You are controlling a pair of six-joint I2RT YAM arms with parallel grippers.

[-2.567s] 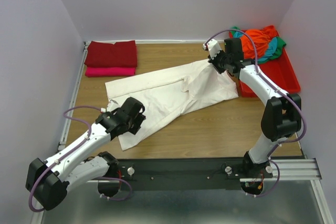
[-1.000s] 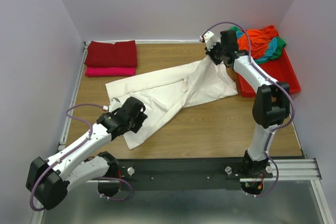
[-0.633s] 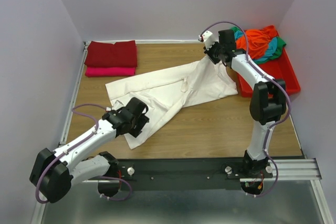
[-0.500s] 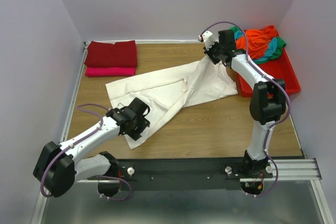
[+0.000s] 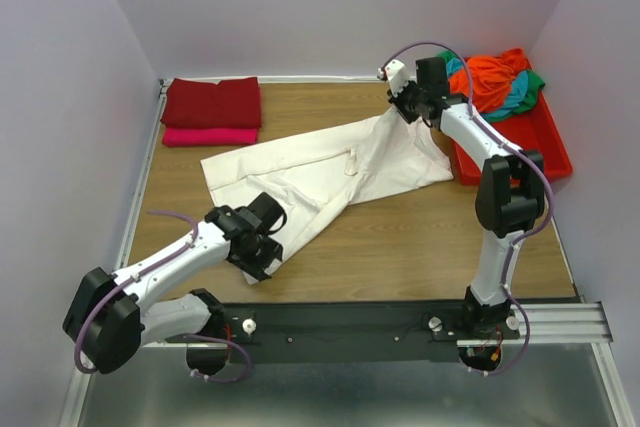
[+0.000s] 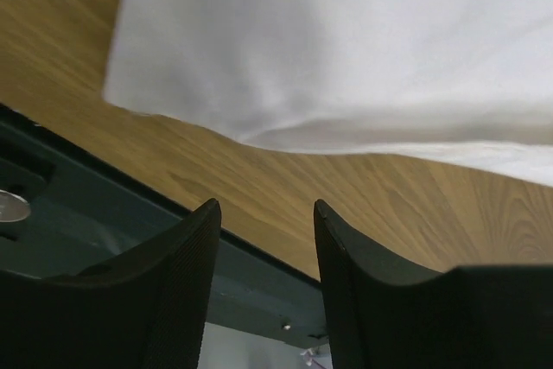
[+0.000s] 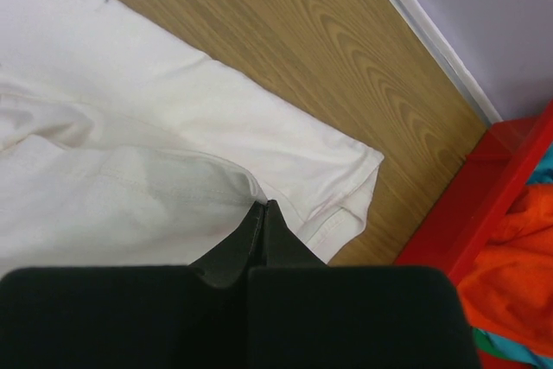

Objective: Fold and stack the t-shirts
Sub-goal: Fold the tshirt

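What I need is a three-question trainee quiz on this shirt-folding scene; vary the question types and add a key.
1. True or false: the right gripper is shut on the cream-white t-shirt.
2. The left gripper is: A) open and empty; B) shut on the cream-white t-shirt; C) shut and empty.
3. Fill in: the folded dark red t-shirt lies on a folded ___ one.
Key: 1 true; 2 A; 3 pink t-shirt.

Large shirt [image 5: 330,172] spread across middle of surface [image 5: 430,242]. Two folded shirts [image 5: 211,112] stacked at far left corner. Heap of shirts [image 5: 495,77] in tray [image 5: 545,142] at far right corner.
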